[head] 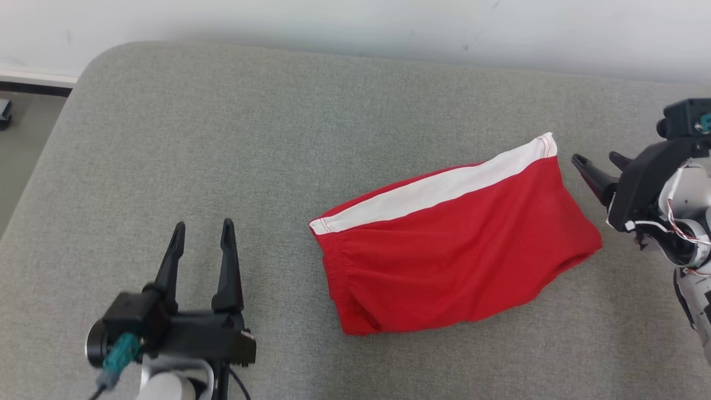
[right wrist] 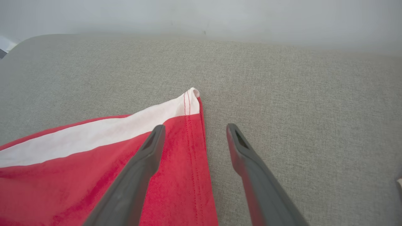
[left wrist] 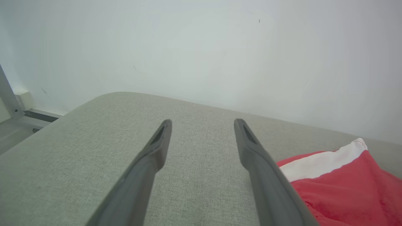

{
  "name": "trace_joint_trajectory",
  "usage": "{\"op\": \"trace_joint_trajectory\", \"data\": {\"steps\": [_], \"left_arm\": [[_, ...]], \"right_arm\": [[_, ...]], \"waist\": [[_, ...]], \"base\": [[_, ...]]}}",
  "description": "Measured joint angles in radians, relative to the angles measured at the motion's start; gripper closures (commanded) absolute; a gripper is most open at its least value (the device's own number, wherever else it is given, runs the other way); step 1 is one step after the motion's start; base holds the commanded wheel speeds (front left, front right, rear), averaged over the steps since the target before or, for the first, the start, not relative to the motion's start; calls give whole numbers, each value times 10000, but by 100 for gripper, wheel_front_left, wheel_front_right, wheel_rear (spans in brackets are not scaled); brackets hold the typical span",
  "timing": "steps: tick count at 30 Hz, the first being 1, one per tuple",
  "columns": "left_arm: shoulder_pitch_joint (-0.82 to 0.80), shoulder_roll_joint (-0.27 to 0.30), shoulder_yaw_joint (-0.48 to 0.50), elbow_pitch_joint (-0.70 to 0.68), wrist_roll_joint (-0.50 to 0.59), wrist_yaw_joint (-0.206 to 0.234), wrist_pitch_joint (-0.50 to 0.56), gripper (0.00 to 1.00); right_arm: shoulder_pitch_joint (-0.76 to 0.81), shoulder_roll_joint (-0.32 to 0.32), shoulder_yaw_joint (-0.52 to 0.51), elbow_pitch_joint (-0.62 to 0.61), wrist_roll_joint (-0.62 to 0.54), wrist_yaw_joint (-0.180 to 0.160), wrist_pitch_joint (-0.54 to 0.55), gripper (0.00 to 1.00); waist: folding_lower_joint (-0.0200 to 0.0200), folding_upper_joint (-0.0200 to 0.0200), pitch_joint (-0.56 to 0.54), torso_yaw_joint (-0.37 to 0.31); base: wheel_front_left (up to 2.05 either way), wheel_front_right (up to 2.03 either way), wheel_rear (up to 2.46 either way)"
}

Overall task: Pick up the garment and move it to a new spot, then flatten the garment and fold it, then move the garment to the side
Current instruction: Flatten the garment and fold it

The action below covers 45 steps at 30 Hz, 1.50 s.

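Left fingers (head: 228, 266) spread wide and empty over the bare grey surface (head: 222, 139).
The folded red garment (head: 455, 250) with its white band lies flat, well to the right of those fingers. The right fingers (head: 593, 176), likewise wide and holding nothing, point at its right hem, one tip over red cloth, the other past the edge.

The garment (right wrist: 78, 175) runs past the right wrist view's lower edge; dark object (head: 4, 113) unidentifiable.
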Motion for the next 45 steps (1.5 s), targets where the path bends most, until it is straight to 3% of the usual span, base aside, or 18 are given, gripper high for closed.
{"op": "trace_joint_trajectory", "data": {"steps": [10, 28, 30, 31, 32, 33, 45], "left_arm": [[1471, -683, 738, -571, 2290, -385, 0, 0], [1732, -1419, 1486, -472, 2907, -1262, 0, 0], [1743, -1450, 1498, -395, 2907, -1346, 0, 0], [1769, -1465, 1503, -368, 2907, -1352, 0, 0], [1779, -1471, 1515, -351, 2909, -1388, 0, 0], [1778, -1471, 1528, -334, 2909, -1419, 0, 0], [1778, -1505, 1689, -157, 2941, -1521, 0, 0]], "right_arm": [[373, 332, -1103, 151, -518, 0, 468, 0], [720, 1590, -2224, -82, -2452, -2, 1799, 0], [903, 1745, -2184, -303, -2491, -33, 2027, 15], [981, 1785, -2128, -416, -2575, -33, 2092, 44], [1028, 1795, -2102, -485, -2650, -33, 2104, 81], [1054, 1802, -2096, -533, -2692, -33, 2119, 100], [1354, 2226, -3578, -895, -4280, 13, 1661, 100]], "waist": [[0, 0, 197, 146], [2, 0, 1052, 616], [1, -1, 1021, 619], [1, -1, 1011, 611], [0, -1, 1011, 602], [1, -1, 1015, 597], [3, 1, 932, 391]], "base": [[0, 0, 0], [0, 0, 0], [0, 0, 0], [0, 0, 0], [0, 0, 0], [0, 0, 0], [0, 0, 0]]}}
